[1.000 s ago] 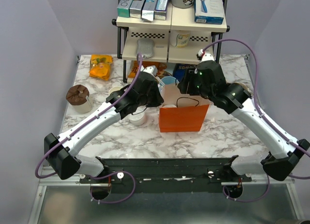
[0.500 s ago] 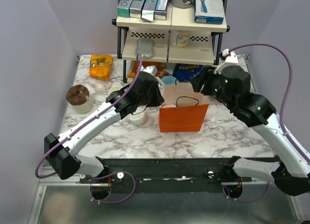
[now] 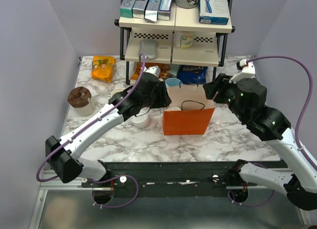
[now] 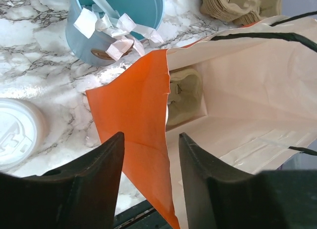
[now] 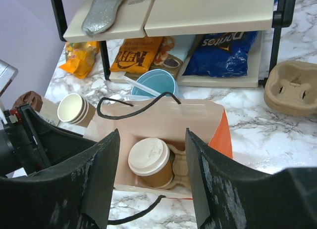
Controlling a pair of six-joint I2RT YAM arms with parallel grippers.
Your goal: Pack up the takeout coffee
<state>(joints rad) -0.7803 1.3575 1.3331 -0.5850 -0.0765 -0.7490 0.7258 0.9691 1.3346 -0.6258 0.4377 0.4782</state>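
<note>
Right gripper [image 5: 152, 135], fingers spread and holding nothing, hovers over the open orange paper bag [image 5: 224, 136]. The takeout coffee [image 5: 148, 159] stands upright inside. Left gripper [image 4: 151, 137], fingers apart, straddles the bag's wall. Beyond is a light-blue cup [image 5: 156, 83].

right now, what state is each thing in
coffee: lidded, upright inside the bag
bag: upright, mouth open
blue cup: uncovered, packets inside
left end effector: open, astride the bag wall
right end effector: open, empty, above bag
</note>
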